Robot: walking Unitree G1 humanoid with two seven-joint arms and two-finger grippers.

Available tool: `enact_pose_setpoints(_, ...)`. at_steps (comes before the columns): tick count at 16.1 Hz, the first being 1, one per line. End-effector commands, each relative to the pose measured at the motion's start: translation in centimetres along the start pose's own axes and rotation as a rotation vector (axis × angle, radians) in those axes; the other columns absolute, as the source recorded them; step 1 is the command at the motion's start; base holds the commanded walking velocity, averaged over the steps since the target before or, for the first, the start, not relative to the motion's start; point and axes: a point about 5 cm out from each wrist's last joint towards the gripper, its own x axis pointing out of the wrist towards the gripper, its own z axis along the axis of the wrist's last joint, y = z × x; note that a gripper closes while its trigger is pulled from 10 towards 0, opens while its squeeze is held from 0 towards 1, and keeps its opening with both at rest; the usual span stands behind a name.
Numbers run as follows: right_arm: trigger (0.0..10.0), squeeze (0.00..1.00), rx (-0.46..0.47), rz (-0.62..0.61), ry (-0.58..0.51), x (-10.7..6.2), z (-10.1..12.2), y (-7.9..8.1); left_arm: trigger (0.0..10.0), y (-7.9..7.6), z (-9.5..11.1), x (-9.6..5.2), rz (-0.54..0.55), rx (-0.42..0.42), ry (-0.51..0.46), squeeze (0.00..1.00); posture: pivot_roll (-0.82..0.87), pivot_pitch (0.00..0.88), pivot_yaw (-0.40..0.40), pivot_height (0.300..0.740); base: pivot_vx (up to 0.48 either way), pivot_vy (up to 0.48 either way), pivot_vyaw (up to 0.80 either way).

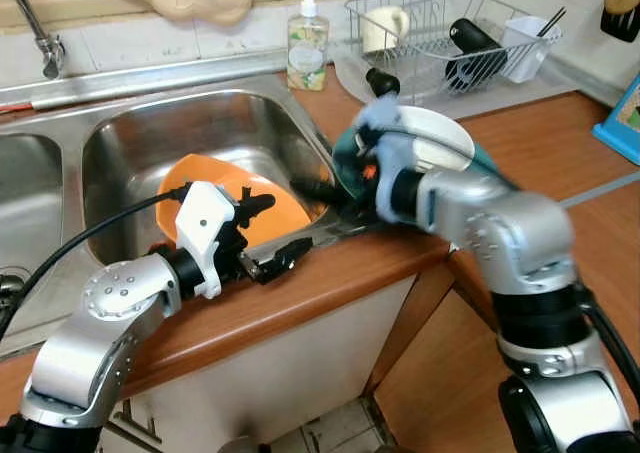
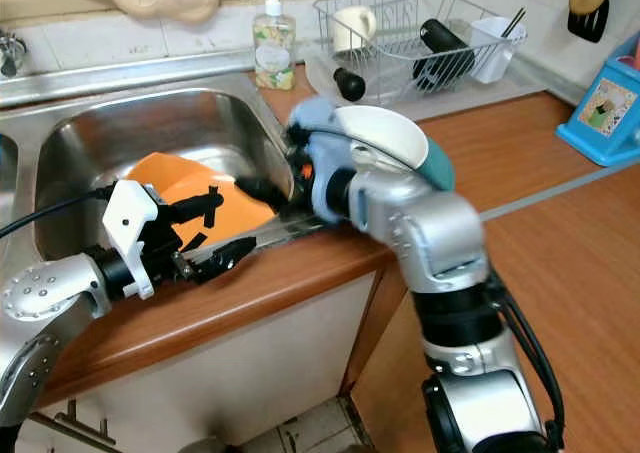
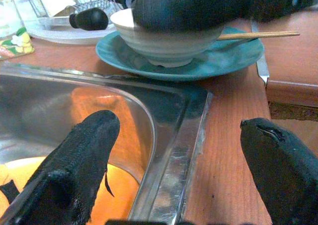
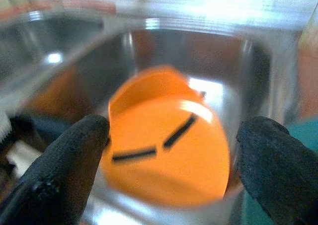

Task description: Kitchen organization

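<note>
An orange plate (image 1: pixel 240 178) leans tilted in the steel sink basin (image 1: pixel 200 113), with two dark streaks across it in the right wrist view. My left gripper (image 1: pixel 285 228) hovers open over the sink's front rim, beside the plate. My right gripper (image 1: pixel 318 198) reaches in from the right over the sink's corner, open and empty, pointing at the orange plate (image 4: pixel 164 170). On the wooden counter right of the sink sits a teal plate (image 3: pixel 218 61) carrying a white bowl (image 3: pixel 169 48) and a chopstick (image 3: pixel 258 35). My right forearm passes over that bowl.
A wire dish rack (image 1: pixel 450 33) with a cup and black utensils stands at the back right. A soap bottle (image 1: pixel 307 43) sits behind the sink, the faucet (image 1: pixel 35 23) at the far left. A blue box (image 1: pixel 625 118) lies at the right edge.
</note>
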Motion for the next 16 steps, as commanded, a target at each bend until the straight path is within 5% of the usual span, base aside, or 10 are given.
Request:
enact_pose_setpoints(1, 10.0, 0.0, -0.038, -0.016, -0.076, -0.8, 1.3, -0.2, 10.0, 0.2, 0.3, 0.2, 0.009, 0.011, -0.012, 0.0, -0.13, 0.0, 0.023, 0.74, 0.0, 0.0, 0.0)
enact_pose_setpoints(6, 10.0, 0.0, -0.137, -0.235, -0.218, -5.8, 3.2, -3.6, 10.0, -0.6, 0.2, 1.1, 0.025, -0.023, -0.048, 0.0, -0.14, 0.0, 0.013, 0.74, 0.0, 0.0, 0.0)
enact_pose_setpoints(12, 10.0, 0.0, -0.122, -0.44, -0.207, -12.6, -0.7, -7.9, 10.0, -1.7, 0.2, 1.8, 0.004, -0.077, -0.079, 0.0, -0.15, 0.0, 0.012, 0.74, 0.0, 0.0, 0.0)
enact_pose_setpoints(16, 10.0, 0.0, -0.028, -0.419, -0.17, -14.2, -3.6, -8.6, 10.0, -1.9, 0.2, 1.9, -0.002, -0.085, -0.084, 0.0, -0.15, 0.0, 0.009, 0.74, 0.0, 0.0, 0.0)
